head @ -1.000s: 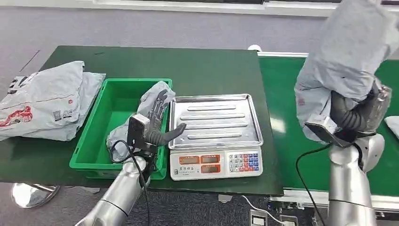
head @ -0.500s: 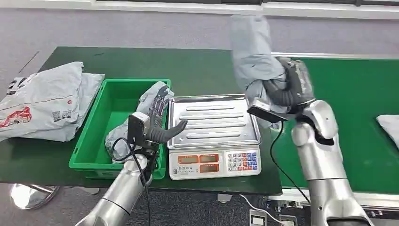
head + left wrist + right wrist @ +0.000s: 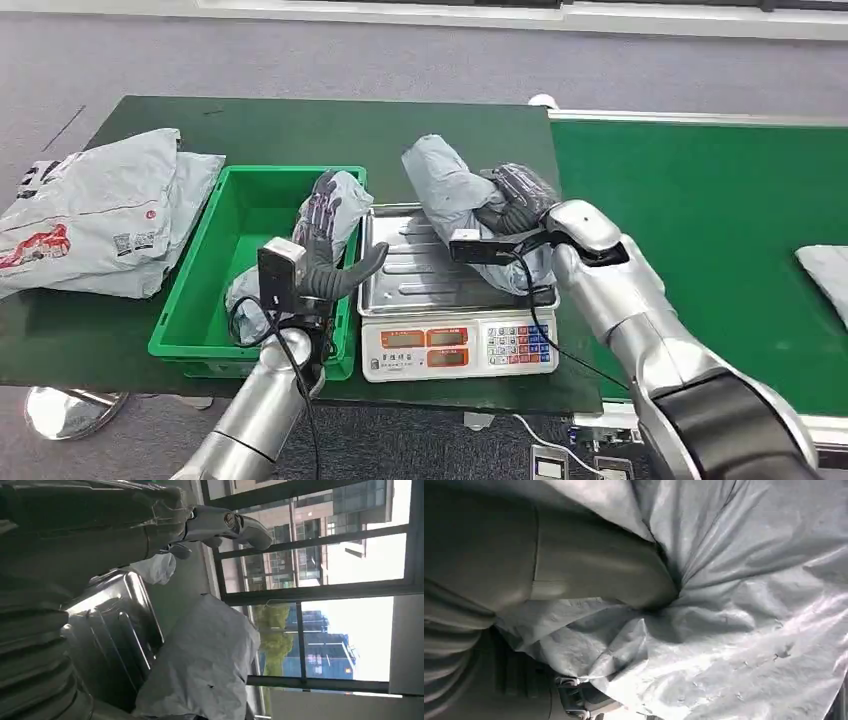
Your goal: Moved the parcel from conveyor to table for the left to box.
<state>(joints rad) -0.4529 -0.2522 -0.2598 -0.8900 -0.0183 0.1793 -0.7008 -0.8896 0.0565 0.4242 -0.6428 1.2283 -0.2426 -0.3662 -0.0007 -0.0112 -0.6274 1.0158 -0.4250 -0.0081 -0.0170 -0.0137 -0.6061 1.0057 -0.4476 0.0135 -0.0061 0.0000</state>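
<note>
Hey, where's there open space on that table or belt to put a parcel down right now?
Free: the dark table behind the green bin and scale, and the conveyor belt beyond the right hand. Crowded: the scale tray under the held parcel, the bin's right side, the stacked mailers at the table's left.

A parcel-sorting workstation: green conveyor (image 3: 700, 200), weighing scale (image 3: 457, 345), mailer bags (image 3: 90, 215).

Dark green table (image 3: 420, 140) carries a green bin (image 3: 200, 335), a scale (image 3: 458, 345) just beside it, and grey mailers (image 3: 95, 215) piled at its left end. The conveyor (image 3: 700, 190) alongside bears one grey bag (image 3: 828, 275).
</note>
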